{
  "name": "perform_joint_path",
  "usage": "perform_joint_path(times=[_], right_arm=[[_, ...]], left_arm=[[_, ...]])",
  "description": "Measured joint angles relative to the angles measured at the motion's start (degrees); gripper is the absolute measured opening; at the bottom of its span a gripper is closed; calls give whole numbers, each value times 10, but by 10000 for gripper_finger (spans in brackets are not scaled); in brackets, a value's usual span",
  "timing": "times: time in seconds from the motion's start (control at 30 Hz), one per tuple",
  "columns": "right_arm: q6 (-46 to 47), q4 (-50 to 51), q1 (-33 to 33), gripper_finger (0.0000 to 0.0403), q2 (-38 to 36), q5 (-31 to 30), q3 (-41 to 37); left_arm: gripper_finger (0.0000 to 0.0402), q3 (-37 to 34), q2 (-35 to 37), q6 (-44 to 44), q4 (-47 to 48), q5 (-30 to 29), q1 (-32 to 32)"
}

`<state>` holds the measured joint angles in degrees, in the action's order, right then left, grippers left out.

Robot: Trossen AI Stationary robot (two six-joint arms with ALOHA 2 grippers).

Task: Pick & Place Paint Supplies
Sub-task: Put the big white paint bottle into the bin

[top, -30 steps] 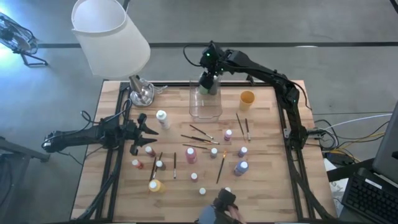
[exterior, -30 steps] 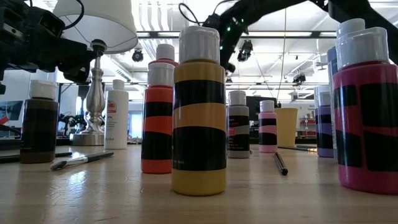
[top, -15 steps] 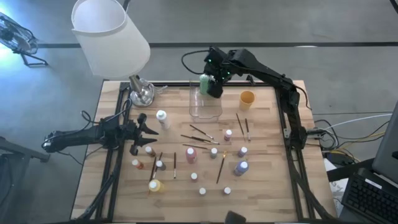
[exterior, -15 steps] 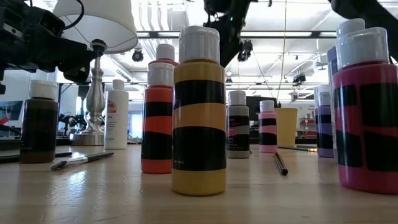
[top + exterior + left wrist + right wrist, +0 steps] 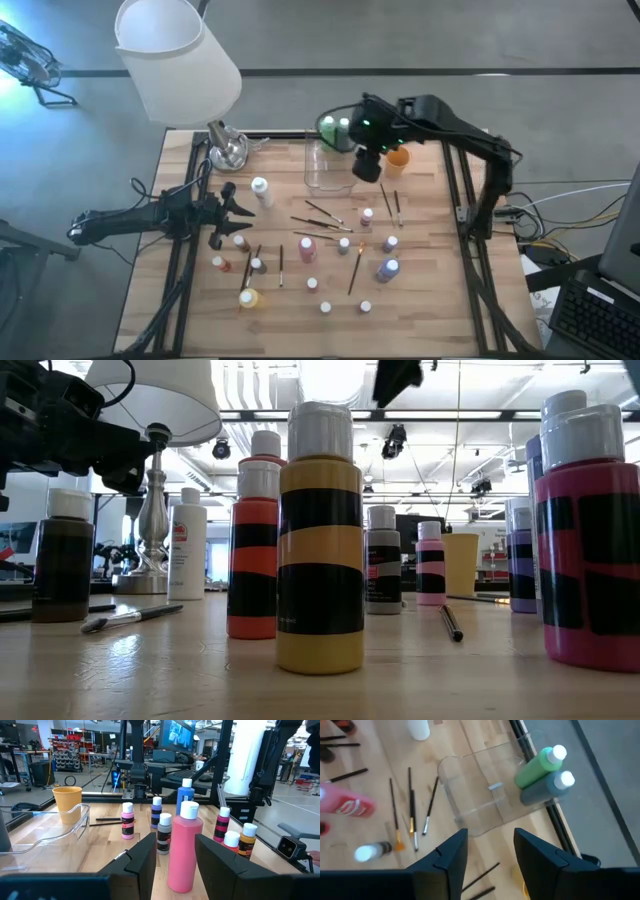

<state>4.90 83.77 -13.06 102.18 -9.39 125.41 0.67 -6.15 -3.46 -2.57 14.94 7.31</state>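
Note:
Small white-capped paint bottles, among them a yellow one (image 5: 248,298) (image 5: 320,540) and a pink one (image 5: 307,248) (image 5: 182,845), stand on the wooden table. Thin brushes (image 5: 320,222) lie flat between them. A green bottle (image 5: 540,764) and a grey bottle (image 5: 547,787) stand in the far end of the clear box (image 5: 330,168). My right gripper (image 5: 367,165) (image 5: 490,855) hangs open and empty high above the box's right side. My left gripper (image 5: 233,212) (image 5: 175,857) waits open at the table's left, level, with the pink bottle standing well ahead of its fingers.
A small orange cup (image 5: 398,157) stands right of the clear box, partly under my right arm. A lamp (image 5: 180,60) with a metal foot (image 5: 228,150) stands at the far left corner. A white bottle (image 5: 261,190) stands near my left gripper.
My right gripper has risen from over the clear box's far end and swung toward the table's right and near edges. The green bottle has stayed behind in the box. A person's hand at the near edge has gone out of view.

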Motion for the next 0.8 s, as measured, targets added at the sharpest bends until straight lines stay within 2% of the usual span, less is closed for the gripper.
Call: perform_joint_path(times=[0.23,0.47,0.6,0.8], right_arm=[[82,-1,64,131,-106,-12,-101],[168,-18,130,112,-217,-14,-234],[204,-48,166,96,-284,-18,-317],[217,-124,220,69,-381,-55,-441]], left_arm=[[140,0,0,0,0,0,0],[140,0,0,0,0,0,0],[140,0,0,0,0,0,0],[140,0,0,0,0,0,0]])
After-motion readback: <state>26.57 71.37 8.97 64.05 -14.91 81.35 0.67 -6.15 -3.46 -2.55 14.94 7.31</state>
